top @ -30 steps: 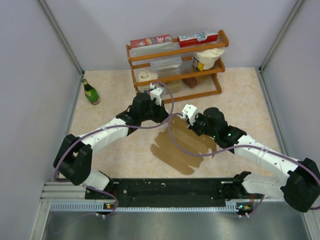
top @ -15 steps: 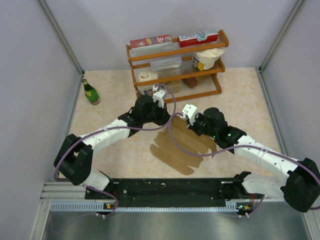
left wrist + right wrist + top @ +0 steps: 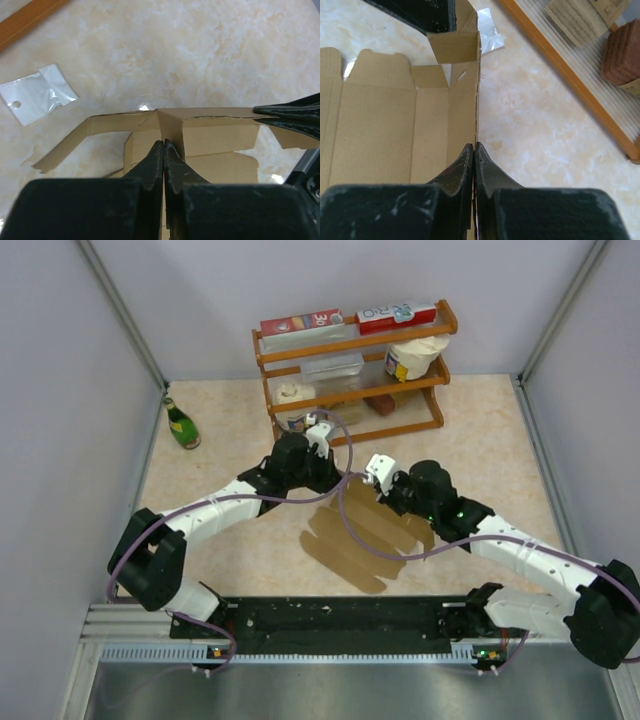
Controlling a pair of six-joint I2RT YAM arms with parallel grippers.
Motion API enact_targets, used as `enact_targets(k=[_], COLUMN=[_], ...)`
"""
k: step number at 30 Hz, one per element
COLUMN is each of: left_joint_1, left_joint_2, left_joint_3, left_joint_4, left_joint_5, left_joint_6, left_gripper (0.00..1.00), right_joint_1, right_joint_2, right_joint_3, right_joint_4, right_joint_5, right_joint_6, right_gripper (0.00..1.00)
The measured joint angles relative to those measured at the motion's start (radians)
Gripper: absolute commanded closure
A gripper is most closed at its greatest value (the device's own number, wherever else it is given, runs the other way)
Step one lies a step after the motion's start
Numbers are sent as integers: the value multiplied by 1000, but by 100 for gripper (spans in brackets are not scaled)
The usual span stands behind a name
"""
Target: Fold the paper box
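The paper box [image 3: 362, 537] is a flat brown die-cut sheet lying mid-table, its far edge lifted. My left gripper [image 3: 338, 477] is at the far left corner of the sheet. In the left wrist view its jaws [image 3: 164, 143] are shut on an upright flap of the paper box [image 3: 215, 140]. My right gripper [image 3: 368, 486] sits just right of it, and in the right wrist view [image 3: 474, 146] it is shut on the raised side edge of the paper box [image 3: 380, 125]. Each wrist view shows the other gripper's black fingers [image 3: 292, 114] at its border.
A wooden rack [image 3: 350, 370] with red cartons, a tub and sponges stands at the back; its rail [image 3: 570, 85] runs close to my right gripper. A green bottle [image 3: 182, 425] stands at the left wall. A clear plastic bag [image 3: 36, 95] lies beyond the sheet.
My left gripper has barely moved and stayed closed on the flap. The right gripper has shifted slightly, still pinching its edge.
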Motion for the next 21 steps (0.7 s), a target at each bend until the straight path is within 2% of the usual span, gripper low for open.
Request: enact_targets(k=[12,21], left_joint_1=[71,119], left_joint_2=[-58,-104], left_joint_3=[0,19], left_joint_4=[-56,-86], left_joint_5=[-123,-175], left_joint_6=[51,86], left_gripper=[100,100], right_joint_1=[0,25], right_joint_2=[-56,-118], right_joint_3=[-103,-216], right_joint_4=[63,183], right_joint_5=[2,9], right_joint_6=[-266,-439], right_gripper=[100,100])
